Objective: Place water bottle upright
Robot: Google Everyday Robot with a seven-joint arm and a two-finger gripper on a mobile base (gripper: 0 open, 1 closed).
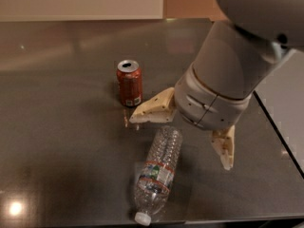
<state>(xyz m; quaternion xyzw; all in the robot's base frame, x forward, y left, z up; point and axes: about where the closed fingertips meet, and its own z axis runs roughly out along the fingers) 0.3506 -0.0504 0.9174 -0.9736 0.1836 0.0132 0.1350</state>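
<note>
In the camera view, we see the gripper (pixel 180 141) low over the table (pixel 57 127), its fingers spread wide and holding nothing. The bottle (pixel 156 175) lies on its side, cap toward us, with its base end just under the gap between the fingers. We judge that the round bottle could roll away if one finger touches first, or slip from a squeeze on its thin ribbed wall. The left finger sits close to the can (pixel 129 83) and could knock it over.
</note>
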